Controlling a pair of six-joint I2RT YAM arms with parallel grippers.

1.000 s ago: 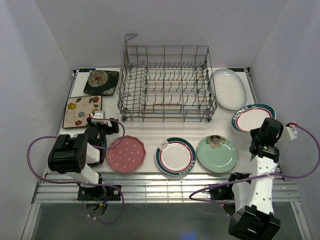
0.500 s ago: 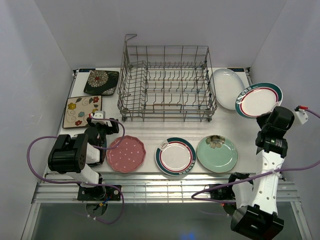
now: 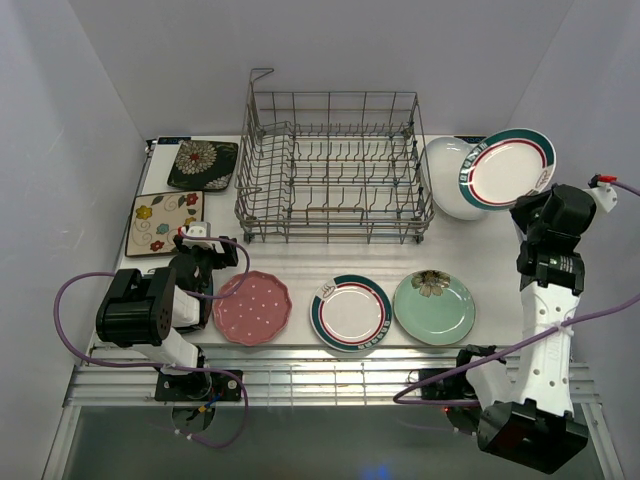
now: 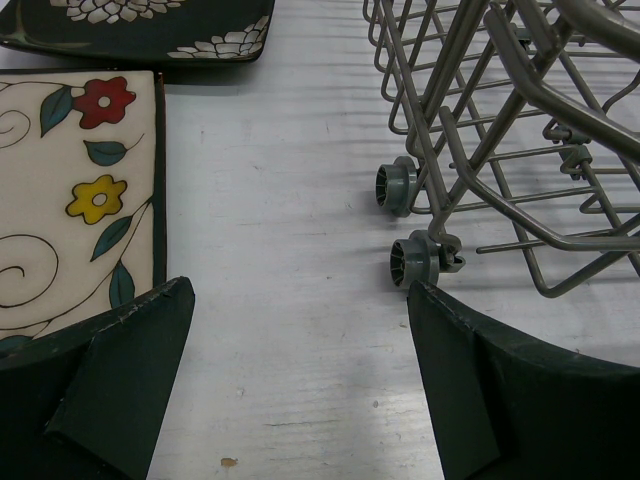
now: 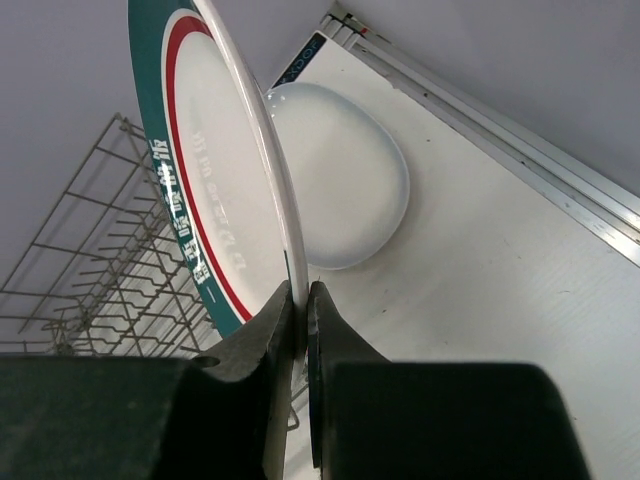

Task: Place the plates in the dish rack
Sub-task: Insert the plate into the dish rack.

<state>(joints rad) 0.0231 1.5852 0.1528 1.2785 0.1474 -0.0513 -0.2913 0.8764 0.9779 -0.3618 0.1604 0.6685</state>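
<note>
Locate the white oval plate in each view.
Top external: white oval plate upper right, beside the dish rack, partly behind the held green-rimmed plate.
Left wrist: not in view.
Right wrist: oval plate upper centre, on the table behind the green-rimmed plate.
Shared landmark: the dish rack, in all three.

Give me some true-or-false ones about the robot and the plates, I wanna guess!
1. The right end effector pinches a green-rimmed plate up in the air. True.
2. The dish rack has plates in it. False: it holds no plates.
3. The left end effector is shut on a plate. False: it is open and holds nothing.
4. The pink dotted plate lies flat on the table. True.
</note>
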